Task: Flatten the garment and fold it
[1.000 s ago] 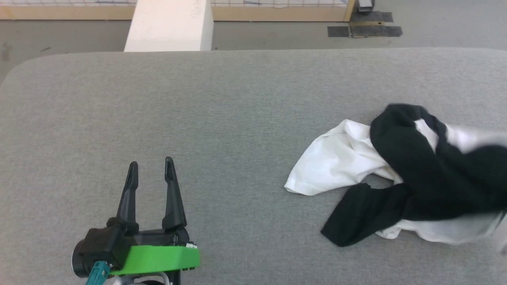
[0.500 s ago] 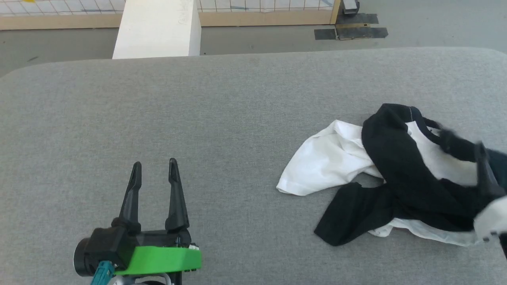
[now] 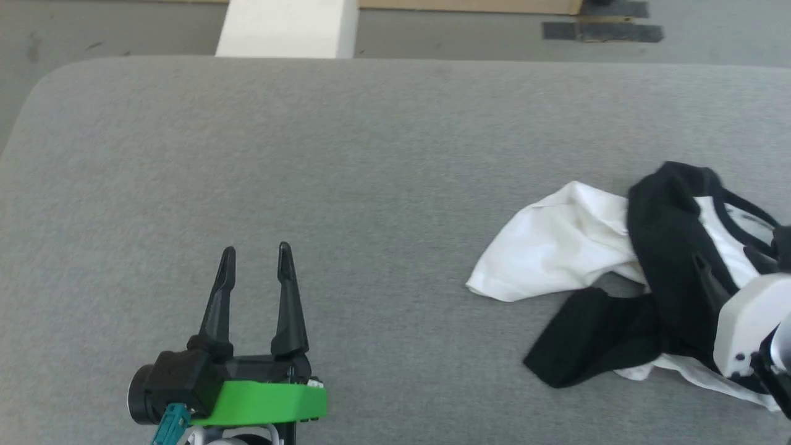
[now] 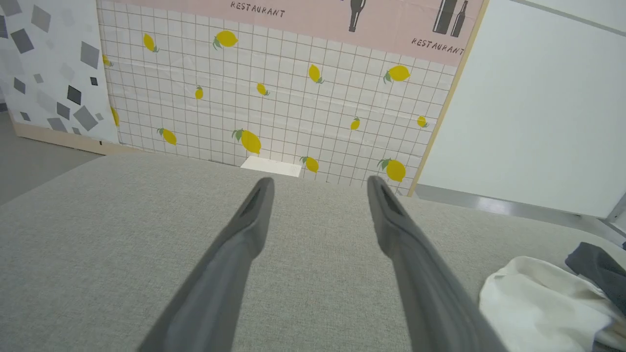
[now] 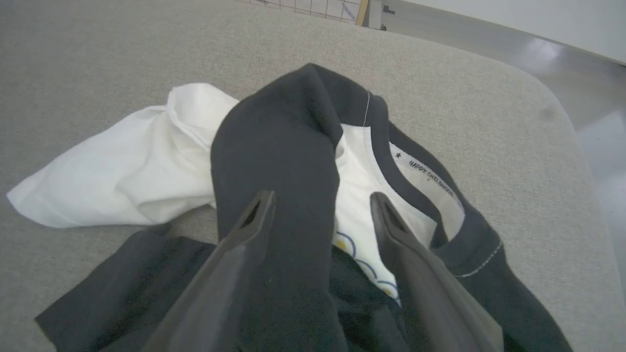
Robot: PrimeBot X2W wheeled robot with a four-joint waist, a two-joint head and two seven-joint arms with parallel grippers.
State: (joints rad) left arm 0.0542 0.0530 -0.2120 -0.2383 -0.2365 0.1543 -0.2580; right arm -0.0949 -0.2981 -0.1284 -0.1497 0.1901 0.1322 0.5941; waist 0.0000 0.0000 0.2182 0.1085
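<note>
Your right gripper (image 5: 320, 198) is hovering over the crumpled garment (image 3: 556, 247), jaws released, seemingly not touching; your left gripper (image 3: 256, 248), jaws spread, is hanging above the surface (image 3: 371, 154).

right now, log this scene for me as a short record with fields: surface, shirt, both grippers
surface: grey fabric-covered table
garment: white shirt with black sleeves and black neckband, crumpled in a heap on the robot's right side of the table
lay: one black sleeve draped across the white body, neckband up
progress: not flattened, not folded
left arm: left gripper open, over bare table, apart from the shirt
right arm: right gripper open, fingers either side of the draped sleeve; contact cannot be told
</note>
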